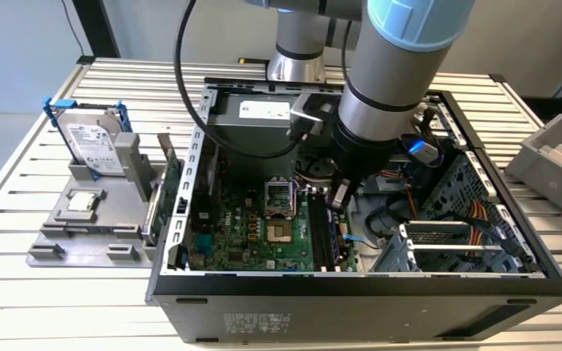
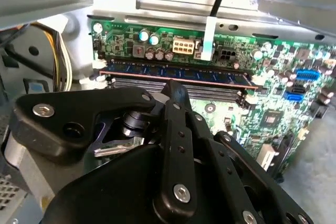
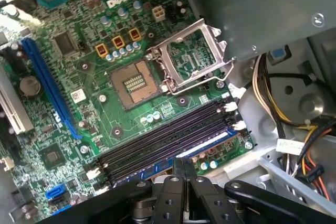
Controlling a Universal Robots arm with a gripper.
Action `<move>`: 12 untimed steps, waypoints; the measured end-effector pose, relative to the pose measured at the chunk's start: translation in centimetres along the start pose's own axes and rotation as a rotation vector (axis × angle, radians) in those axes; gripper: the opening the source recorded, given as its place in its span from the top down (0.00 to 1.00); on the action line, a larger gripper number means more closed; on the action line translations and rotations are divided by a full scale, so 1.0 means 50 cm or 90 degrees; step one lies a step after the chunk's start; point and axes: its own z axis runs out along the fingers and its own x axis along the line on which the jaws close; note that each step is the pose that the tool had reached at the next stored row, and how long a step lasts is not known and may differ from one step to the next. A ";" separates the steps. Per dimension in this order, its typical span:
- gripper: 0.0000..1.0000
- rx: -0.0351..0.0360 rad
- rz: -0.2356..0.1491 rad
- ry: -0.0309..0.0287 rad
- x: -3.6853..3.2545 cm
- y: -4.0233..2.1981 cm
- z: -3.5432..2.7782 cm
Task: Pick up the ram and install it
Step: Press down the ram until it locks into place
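While the arm reaches down into the open case, the scene reads as follows.

Arm: it comes down from the top of the exterior view into the case (image 1: 359,289), its wrist over the motherboard (image 1: 252,234).

Gripper: its black fingers (image 3: 178,182) are pressed together with no gap between the tips in both wrist views; the tip (image 2: 176,92) sits just above the ram. Whether it touches the ram, I cannot tell. It grips nothing that can be seen.

Ram: a long, narrow, dark-blue stick (image 2: 173,73) with a row of small dark chips along its face and a thin light edge. It stands on its edge in the outermost of the black slots (image 3: 163,142), lying along the slot's length. In the first wrist view only a blue strip of it (image 3: 202,148) shows just past the fingertips.

Slots: four parallel black ones with white clips at the ends, beside the open CPU socket (image 3: 134,82).

Outside the case: a silver hard drive (image 1: 94,139) in a blue bracket stands on a grey holder (image 1: 96,227) at the exterior view's left, well apart from the gripper.
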 end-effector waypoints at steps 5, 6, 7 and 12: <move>1.00 -0.0017 -0.045 0.0012 0.000 -0.001 0.001; 1.00 -0.0021 -0.055 0.0014 0.000 -0.001 0.001; 1.00 -0.0025 -0.063 0.0016 0.000 -0.001 0.002; 1.00 -0.0046 -0.112 0.0021 -0.001 -0.002 0.002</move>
